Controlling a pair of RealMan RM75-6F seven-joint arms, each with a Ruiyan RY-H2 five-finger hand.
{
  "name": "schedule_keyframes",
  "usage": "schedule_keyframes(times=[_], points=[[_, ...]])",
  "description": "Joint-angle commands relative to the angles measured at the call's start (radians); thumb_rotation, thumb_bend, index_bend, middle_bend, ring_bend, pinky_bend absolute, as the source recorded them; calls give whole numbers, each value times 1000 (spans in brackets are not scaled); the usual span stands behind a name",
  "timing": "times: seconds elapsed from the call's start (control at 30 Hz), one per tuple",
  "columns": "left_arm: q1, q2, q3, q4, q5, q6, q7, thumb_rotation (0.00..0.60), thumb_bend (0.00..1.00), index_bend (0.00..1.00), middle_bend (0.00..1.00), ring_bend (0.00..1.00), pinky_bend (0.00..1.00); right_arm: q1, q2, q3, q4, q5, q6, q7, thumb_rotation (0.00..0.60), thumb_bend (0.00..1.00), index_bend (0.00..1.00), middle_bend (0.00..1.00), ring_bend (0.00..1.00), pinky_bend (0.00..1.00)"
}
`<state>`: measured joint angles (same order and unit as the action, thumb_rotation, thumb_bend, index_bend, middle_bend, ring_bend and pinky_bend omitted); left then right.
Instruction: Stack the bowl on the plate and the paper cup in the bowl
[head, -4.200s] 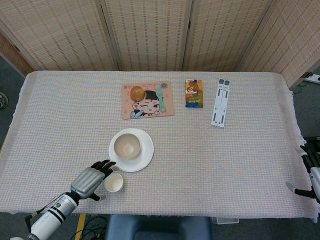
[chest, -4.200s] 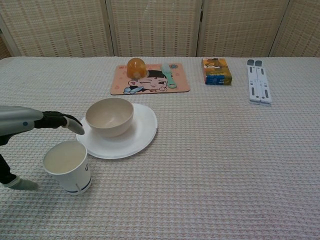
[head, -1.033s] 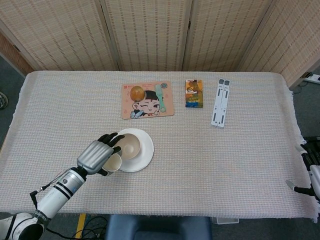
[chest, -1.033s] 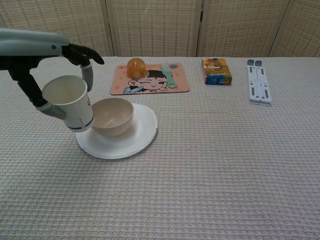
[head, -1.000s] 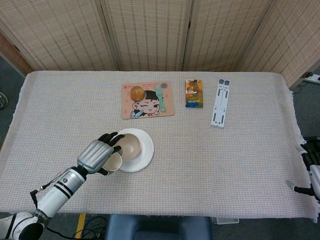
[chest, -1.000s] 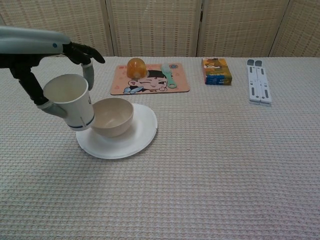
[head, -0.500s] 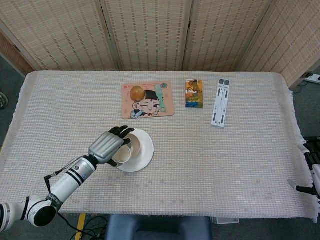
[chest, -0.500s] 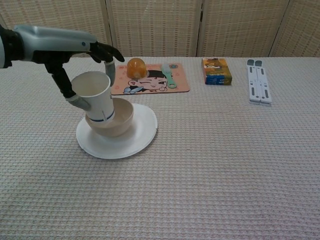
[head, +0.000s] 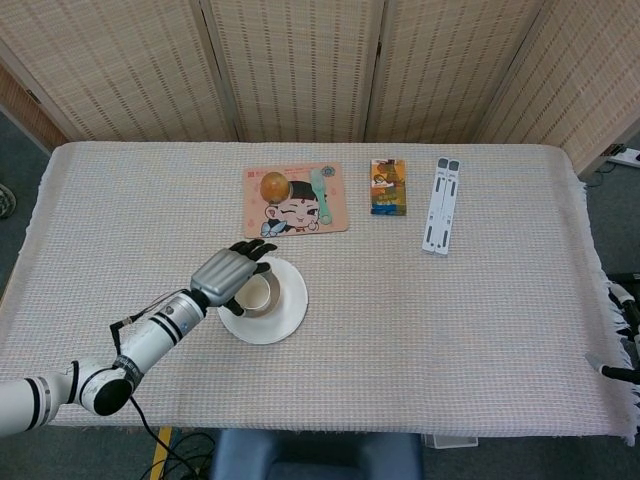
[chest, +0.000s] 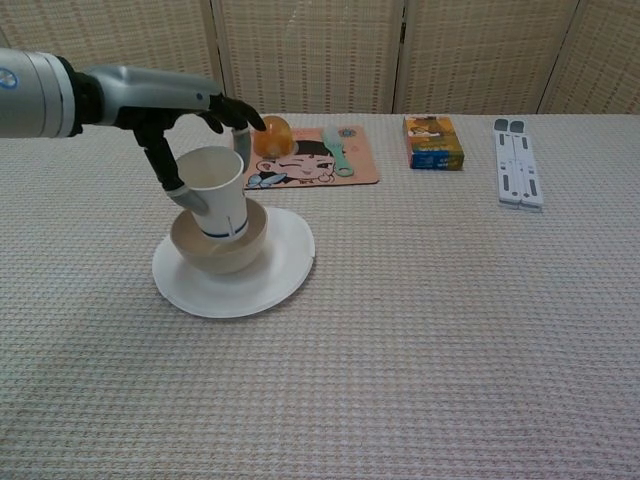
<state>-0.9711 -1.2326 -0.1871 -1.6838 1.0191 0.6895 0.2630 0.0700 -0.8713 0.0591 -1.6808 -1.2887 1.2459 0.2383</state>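
Observation:
A beige bowl (chest: 205, 251) sits on a white plate (chest: 272, 282) left of the table's middle. My left hand (chest: 200, 125) grips a white paper cup (chest: 216, 195) with a blue stripe, tilted slightly, its base just above the bowl. In the head view the left hand (head: 228, 272) covers part of the bowl (head: 262, 296) and plate (head: 290, 305), and the cup (head: 253, 292) shows just past its fingers. Only a sliver of my right hand (head: 622, 350) shows at the right edge of the head view; its fingers cannot be made out.
Behind the plate lies a cartoon placemat (chest: 310, 165) with an orange ball-like object (chest: 270, 134) and a green spoon (chest: 335, 150). A small colourful box (chest: 432, 142) and a white-grey folding stand (chest: 519, 175) lie at the back right. A wicker screen stands behind the table.
My left hand has carried the paper cup from the table's front left, up and right over the bowl, but has not yet lowered it into the bowl.

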Motion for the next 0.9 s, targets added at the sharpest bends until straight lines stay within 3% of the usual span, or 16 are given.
schedule_keyframes(times=[0.03,0.67,0.9], points=[[-12,-30,5,51,27,-25,-36,600,191,483,97,0,159,2,0,2,4,2,-6,5,600,204,0,0,0,0],[-24,-151,31,261,174,-72,-218,600,190,484,97,0,159,2,6,8,23,8,-23,41,600,204,0,0,0,0],[-22,-176,38,299,209,-64,-254,600,191,438,97,0,159,0,7,8,26,4,-21,50,600,205,0,0,0,0]])
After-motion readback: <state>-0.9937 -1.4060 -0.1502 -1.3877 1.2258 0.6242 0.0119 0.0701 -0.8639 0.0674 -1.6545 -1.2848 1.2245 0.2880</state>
